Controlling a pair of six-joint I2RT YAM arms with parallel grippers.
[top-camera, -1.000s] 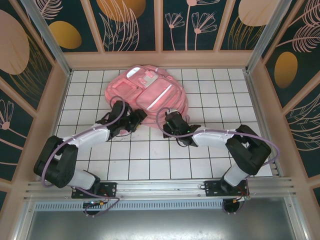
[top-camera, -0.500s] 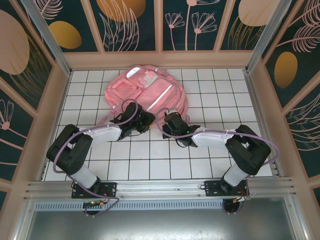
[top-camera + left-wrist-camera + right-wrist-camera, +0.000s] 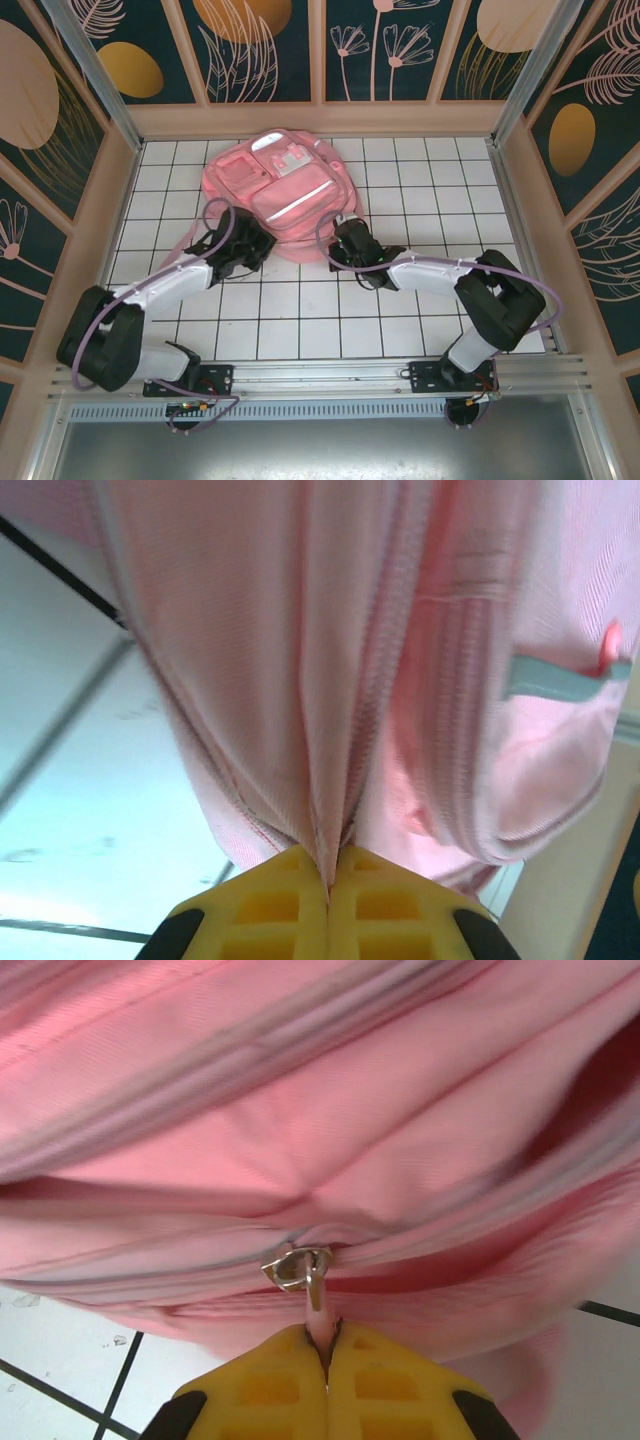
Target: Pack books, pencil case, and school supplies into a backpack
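Backpack (image 3: 285, 190) pink, soft; pale panels; zip partly open

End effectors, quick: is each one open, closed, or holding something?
The left end effector: closed, pinching a fold of the backpack.
The right end effector: closed on the zipper pull.

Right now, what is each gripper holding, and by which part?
The left gripper is shut on a pinched fold of the backpack fabric. The right gripper is shut on the tab of the backpack's zipper pull.
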